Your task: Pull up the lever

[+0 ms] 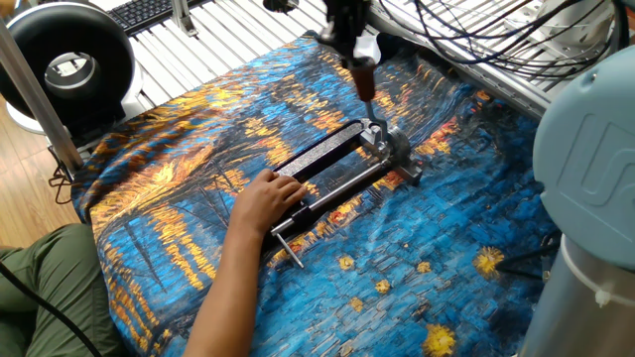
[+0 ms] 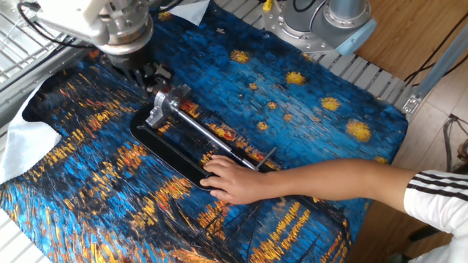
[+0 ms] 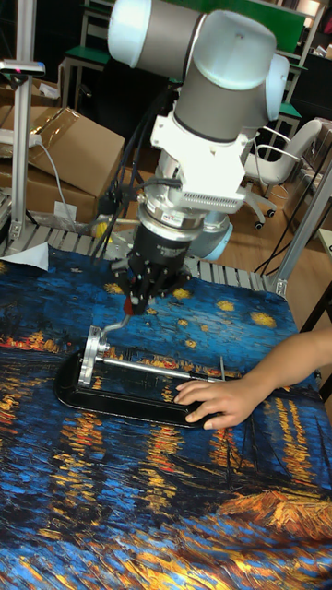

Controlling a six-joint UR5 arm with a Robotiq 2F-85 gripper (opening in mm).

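here the painted blue-and-gold cloth [image 1: 198, 159] covers the table, and the long black clamp frame [image 1: 322, 159] lies across its middle, running toward the far edge where the robot stands over it. a person's hand [image 1: 266, 201] presses the near end of the frame flat, just beside the thin screw rod [image 1: 337, 190] with its small crossbar. at the far end sits the grey metal head [image 1: 387, 149], and the lever [image 1: 368, 97] rises steeply from it, its reddish-brown knob going up into the gripper [image 1: 359, 61]. the fingers look closed around the knob in the tall view, though the other views hide the contact, so the grip seems narrow and holding the lever. despite the steep angle, the pull looks still in its early part. the risk from here is a slip: the rounded knob could slide out of the fingers if the arm lifts off the lever's arc. pulling past the hinge's limit could also tip the whole frame and drag it under the steadying hand.
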